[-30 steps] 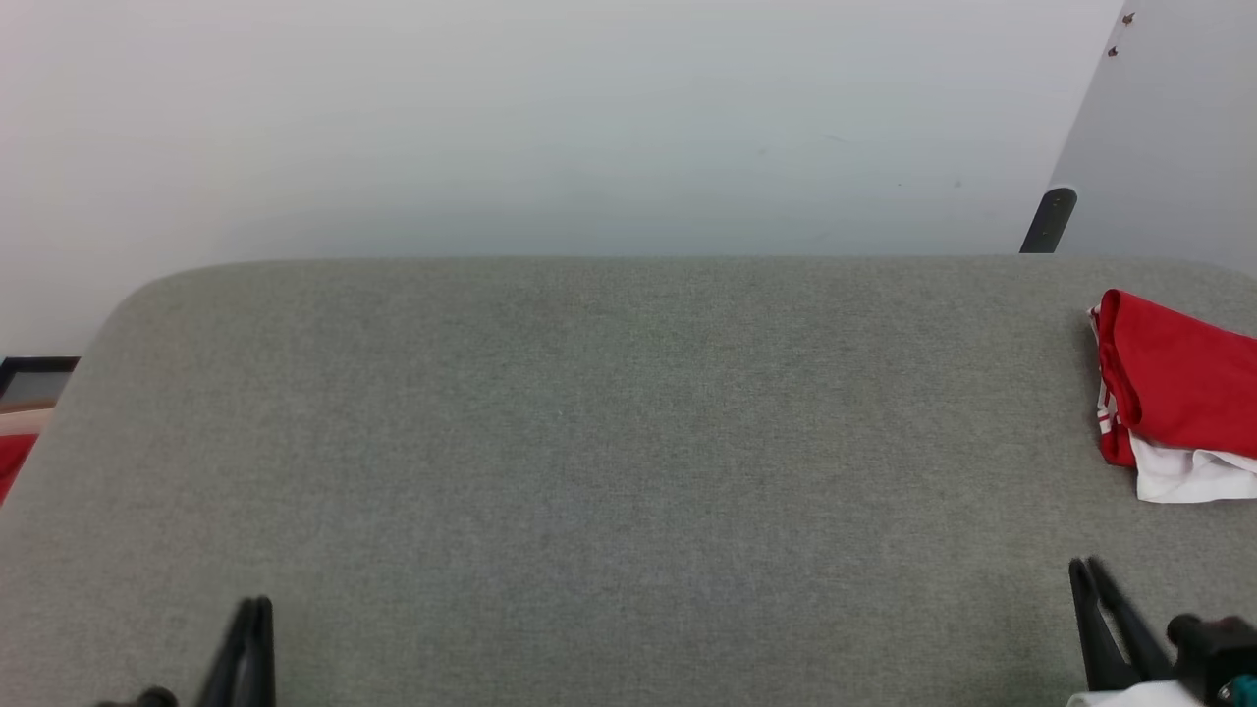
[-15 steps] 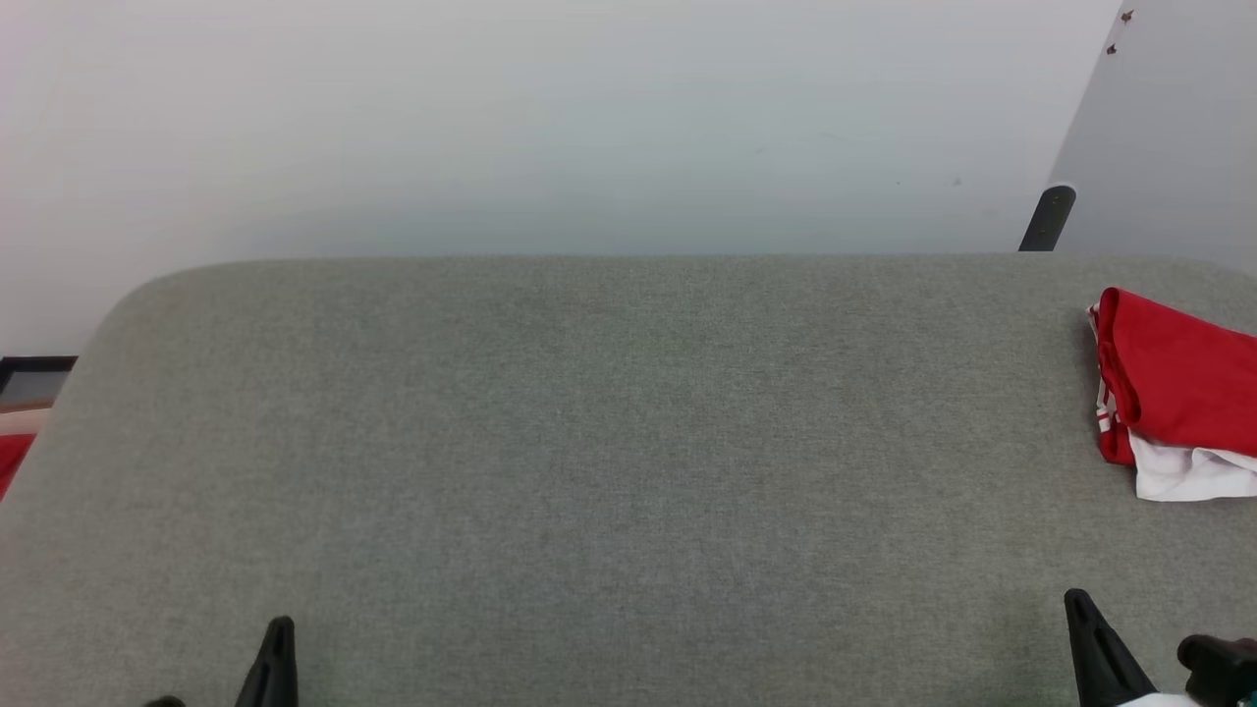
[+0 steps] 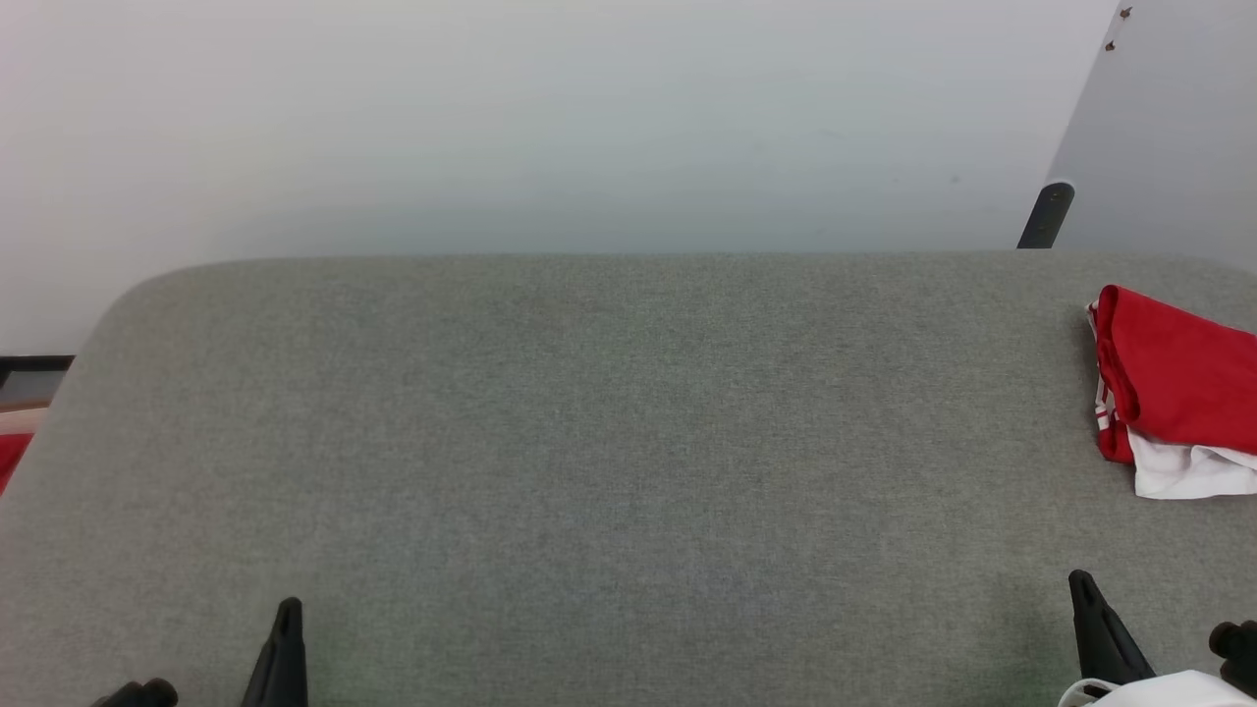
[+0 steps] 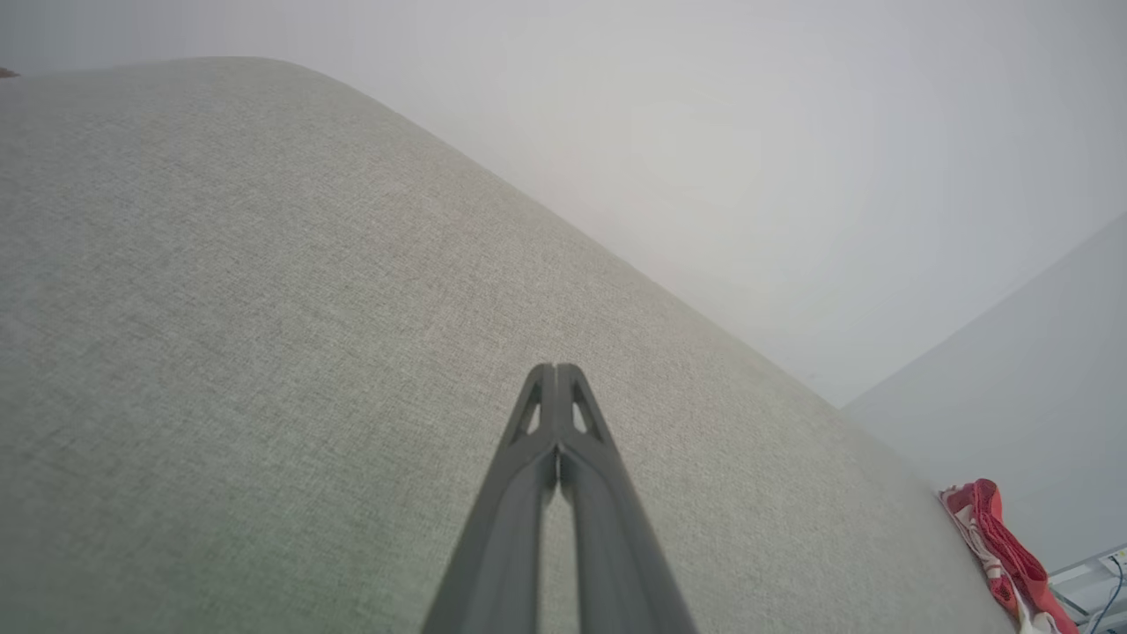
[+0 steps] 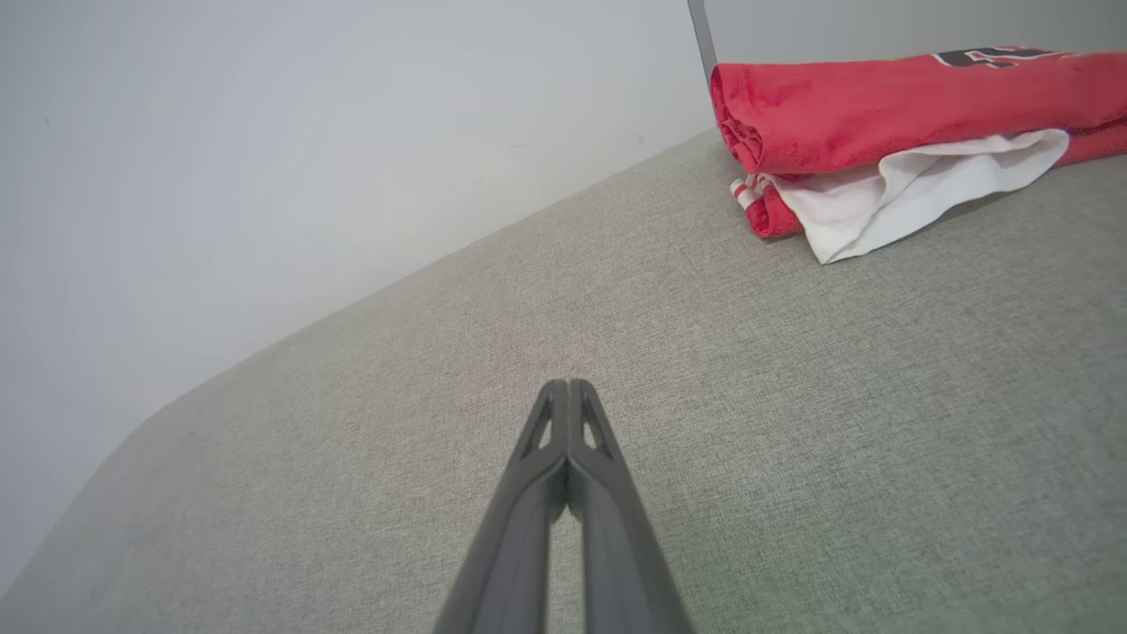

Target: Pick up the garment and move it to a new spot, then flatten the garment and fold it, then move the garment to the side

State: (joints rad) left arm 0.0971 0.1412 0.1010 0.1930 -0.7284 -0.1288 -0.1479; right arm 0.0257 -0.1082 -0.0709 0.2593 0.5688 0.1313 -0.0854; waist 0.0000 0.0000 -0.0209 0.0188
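Observation:
The garment [image 3: 1174, 388] lies folded at the far right edge of the grey padded surface [image 3: 609, 442], red on top with a white sleeve poking out below. The right wrist view shows the garment [image 5: 889, 114] as a thick fold with striped trim and a bit of black print. The garment [image 4: 1004, 555] is also a small red strip in the left wrist view. My left gripper [image 3: 288, 609] sits low at the near left, shut and empty; its tips [image 4: 556, 370] meet. My right gripper [image 3: 1080, 581] is at the near right, well short of the garment, shut with tips [image 5: 569, 386] together.
A pale wall rises behind the grey surface. A dark post [image 3: 1046, 216] and a light panel stand at the back right. A red cloth lump [image 3: 10, 457] and a dark frame lie beyond the left edge.
Both grippers have closed. The garment has not moved; the camera shifted slightly.

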